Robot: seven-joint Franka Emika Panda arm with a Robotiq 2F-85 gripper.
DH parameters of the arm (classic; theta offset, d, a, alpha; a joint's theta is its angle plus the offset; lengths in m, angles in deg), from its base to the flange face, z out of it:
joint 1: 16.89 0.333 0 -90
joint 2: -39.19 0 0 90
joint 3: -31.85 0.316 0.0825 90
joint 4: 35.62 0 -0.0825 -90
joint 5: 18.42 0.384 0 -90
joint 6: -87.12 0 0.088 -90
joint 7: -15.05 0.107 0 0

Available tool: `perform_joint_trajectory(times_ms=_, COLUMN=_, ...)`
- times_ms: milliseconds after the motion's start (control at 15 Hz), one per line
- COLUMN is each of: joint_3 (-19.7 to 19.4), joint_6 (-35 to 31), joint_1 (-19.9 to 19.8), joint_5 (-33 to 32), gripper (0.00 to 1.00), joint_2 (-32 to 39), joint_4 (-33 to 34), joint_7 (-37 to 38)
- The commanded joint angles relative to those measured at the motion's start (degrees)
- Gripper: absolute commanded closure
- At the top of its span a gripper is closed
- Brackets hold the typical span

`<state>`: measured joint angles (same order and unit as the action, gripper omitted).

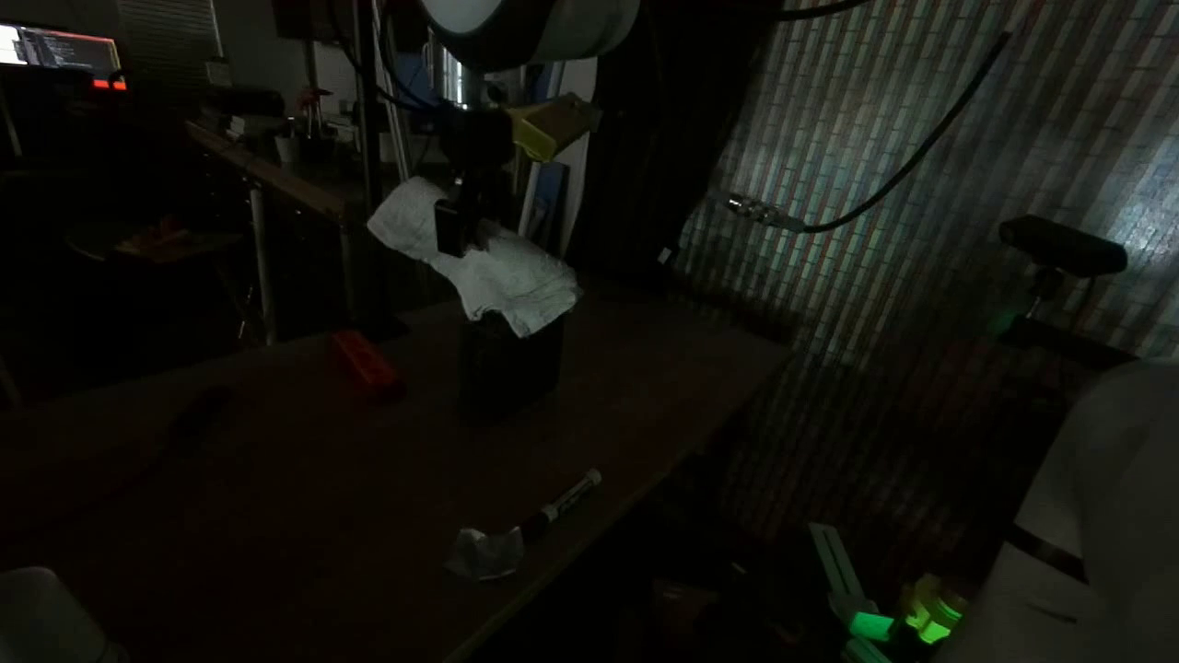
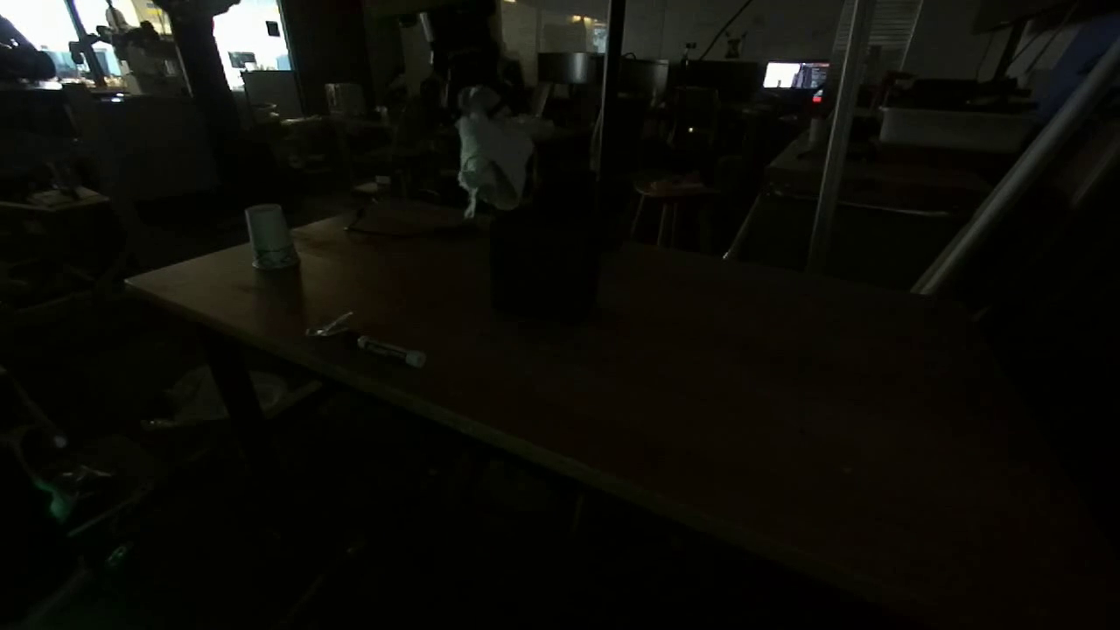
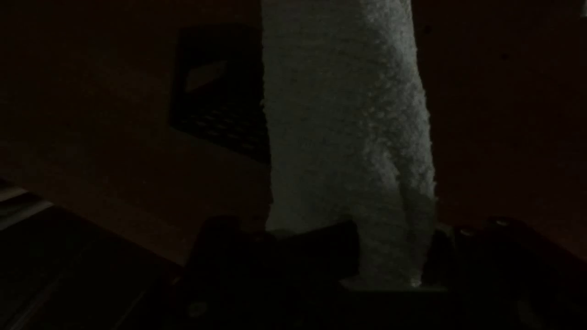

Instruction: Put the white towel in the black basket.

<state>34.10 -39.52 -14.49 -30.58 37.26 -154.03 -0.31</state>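
Note:
The white towel (image 1: 520,276) hangs in folds from my gripper (image 1: 458,226), which is shut on it above the table. In the wrist view, the towel (image 3: 339,105) runs upward from between the dark fingers and covers much of the middle. The black basket (image 1: 511,368) stands upright on the table, and in that exterior view the towel's lower end overlaps its top; whether they touch I cannot tell. From the wrist, the basket (image 3: 220,110) shows left of the towel, its right part hidden. The basket (image 2: 547,262) is very dark in an exterior view, beside the hanging towel (image 2: 499,157).
A red block (image 1: 367,362) lies near the basket. A tube-shaped item (image 1: 571,494) and a crumpled shiny piece (image 1: 486,554) lie near the table's edge. An upturned cup (image 2: 273,236) stands at a table end. The room is very dim.

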Motion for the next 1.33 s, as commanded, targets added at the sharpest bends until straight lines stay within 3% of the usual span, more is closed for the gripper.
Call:
perform_joint_trajectory(times_ms=0, joint_3=-1.89, joint_6=2.35, joint_1=-1.91, joint_5=-0.7, gripper=1.0, joint_2=5.6, joint_4=7.98, joint_7=-3.69)
perform_joint_trajectory(times_ms=533, joint_3=-2.35, joint_6=4.19, joint_1=-4.04, joint_5=1.38, gripper=1.0, joint_2=16.31, joint_4=14.35, joint_7=-5.88)
perform_joint_trajectory(times_ms=1000, joint_3=-2.63, joint_6=7.02, joint_1=-4.95, joint_5=1.05, gripper=1.0, joint_2=17.42, joint_4=13.14, joint_7=-4.43)
perform_joint_trajectory(times_ms=1267, joint_3=-1.8, joint_6=7.79, joint_1=-5.61, joint_5=5.32, gripper=1.0, joint_2=17.55, joint_4=12.65, joint_7=-5.39)
